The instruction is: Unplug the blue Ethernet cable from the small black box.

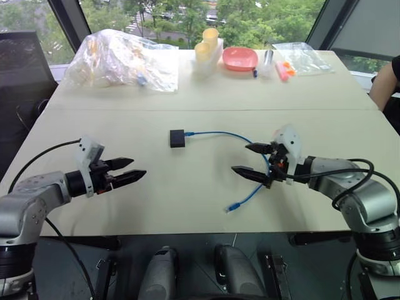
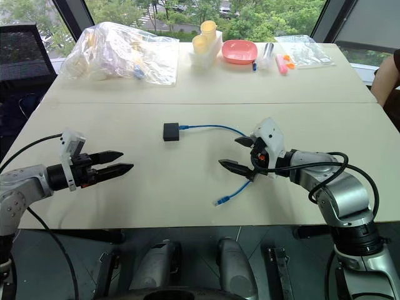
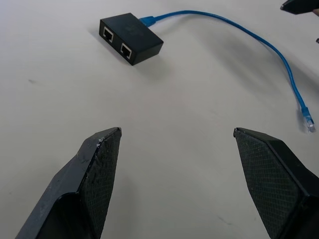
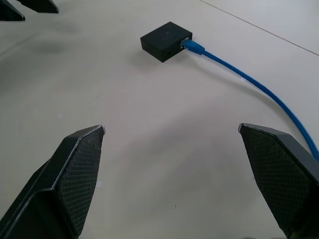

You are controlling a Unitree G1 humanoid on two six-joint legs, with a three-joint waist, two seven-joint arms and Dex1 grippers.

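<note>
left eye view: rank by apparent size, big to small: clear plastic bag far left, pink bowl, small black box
1. clear plastic bag, by far the largest.
2. pink bowl.
3. small black box, smallest.
The box lies nearer the camera than the other two and still looks smallest, so the order is safe.

My right gripper [image 1: 251, 159] covers a stretch of the blue Ethernet cable [image 1: 219, 133] in the head views. A person's arm [image 1: 384, 84] is cut off by the frame edge. What the clear plastic bag [image 1: 122, 60] holds is too blurred to tell.
</note>
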